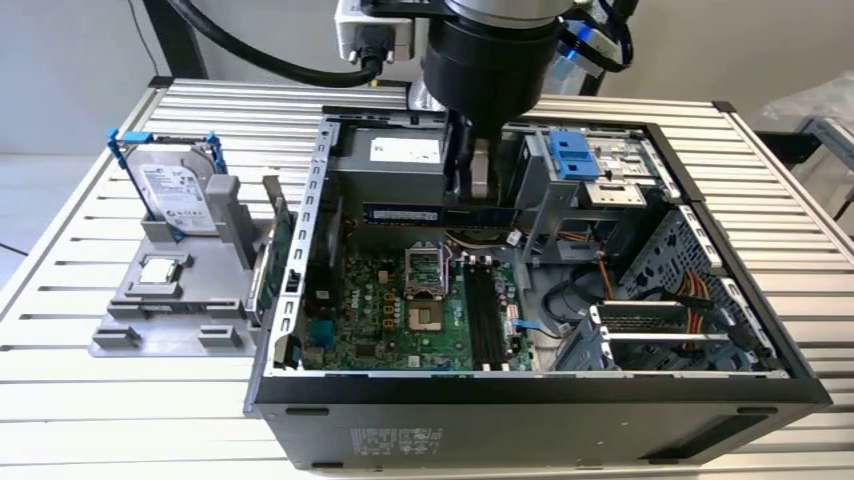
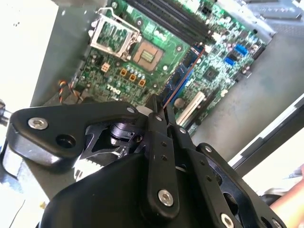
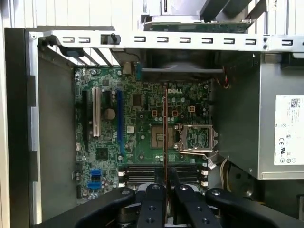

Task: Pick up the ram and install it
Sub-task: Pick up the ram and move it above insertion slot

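The ram is a long, thin, dark stick with a blue labelled stretch. It hangs level inside the open computer case, above the motherboard. My gripper is shut on it near its middle. The first wrist view catches the ram edge-on as a thin line running out from between the black fingers of the gripper. In the second wrist view the ram sticks out past the gripper over the green board. The long dark memory slots lie on the board below.
The open processor socket sits beside the slots. A power supply and a blue drive cage crowd the back of the case. On the exterior view's left, a grey stand carries a silver hard drive and a small chip.
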Robot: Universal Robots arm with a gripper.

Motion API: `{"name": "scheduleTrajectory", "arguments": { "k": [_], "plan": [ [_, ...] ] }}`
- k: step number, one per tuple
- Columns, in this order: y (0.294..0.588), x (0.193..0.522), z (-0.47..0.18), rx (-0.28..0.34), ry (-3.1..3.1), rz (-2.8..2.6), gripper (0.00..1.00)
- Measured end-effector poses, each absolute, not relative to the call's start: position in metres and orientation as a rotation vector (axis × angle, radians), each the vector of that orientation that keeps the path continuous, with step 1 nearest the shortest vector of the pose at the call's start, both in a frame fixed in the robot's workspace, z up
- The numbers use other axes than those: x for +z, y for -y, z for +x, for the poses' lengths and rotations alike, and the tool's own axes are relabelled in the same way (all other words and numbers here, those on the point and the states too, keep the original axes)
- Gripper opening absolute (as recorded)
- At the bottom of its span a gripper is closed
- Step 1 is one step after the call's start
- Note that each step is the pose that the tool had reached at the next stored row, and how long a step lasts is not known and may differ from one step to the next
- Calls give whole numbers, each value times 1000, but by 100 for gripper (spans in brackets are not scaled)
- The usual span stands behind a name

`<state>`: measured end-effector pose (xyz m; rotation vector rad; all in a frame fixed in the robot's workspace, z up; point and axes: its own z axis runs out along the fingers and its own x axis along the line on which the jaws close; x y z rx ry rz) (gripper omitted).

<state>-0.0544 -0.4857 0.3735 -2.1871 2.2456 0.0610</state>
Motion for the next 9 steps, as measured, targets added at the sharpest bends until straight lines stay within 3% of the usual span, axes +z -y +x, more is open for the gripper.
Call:
{"name": "scheduleTrajectory", "arguments": {
  "k": [9],
  "plan": [
    [486,374,-28,63,-2246,-2188,0]
  ]
}}
